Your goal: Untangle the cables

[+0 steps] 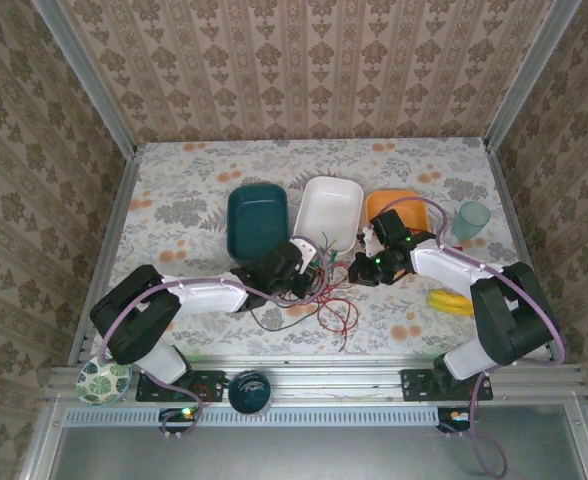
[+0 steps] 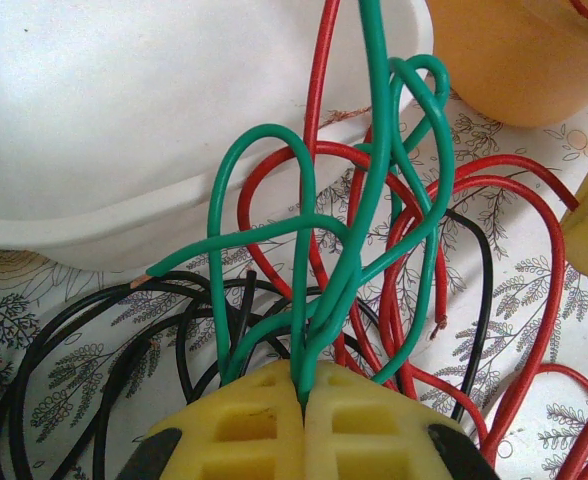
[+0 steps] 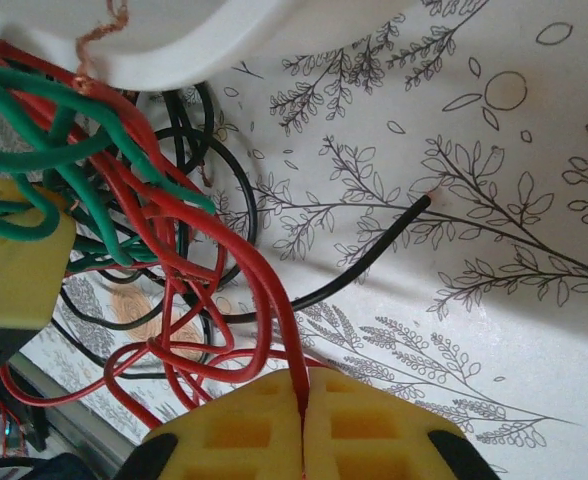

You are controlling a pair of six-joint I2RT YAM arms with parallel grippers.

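Patterned walls [image 1: 304, 70] enclose a floral surface [image 1: 194, 190], where the cables [image 1: 326, 300] lie knotted near the middle of its near edge, just in front of a white dish [image 1: 329, 210]. The step looks like the pull-apart: the left end effector [image 2: 304, 400] is clamped on a green cable [image 2: 374, 150], the right end effector [image 3: 302, 410] on a red cable [image 3: 264, 290]. Next, I judge, they must draw apart gently, minding snags. Both arms fold inward, wrists low and nearly meeting over the tangle.

White links, black joints and lilac cables [image 1: 558, 335] on both arms [image 1: 204, 293] [image 1: 454, 262]; each end effector [image 2: 304, 378] [image 3: 302, 378] has yellow waffle-gridded fingers [image 2: 244, 425]
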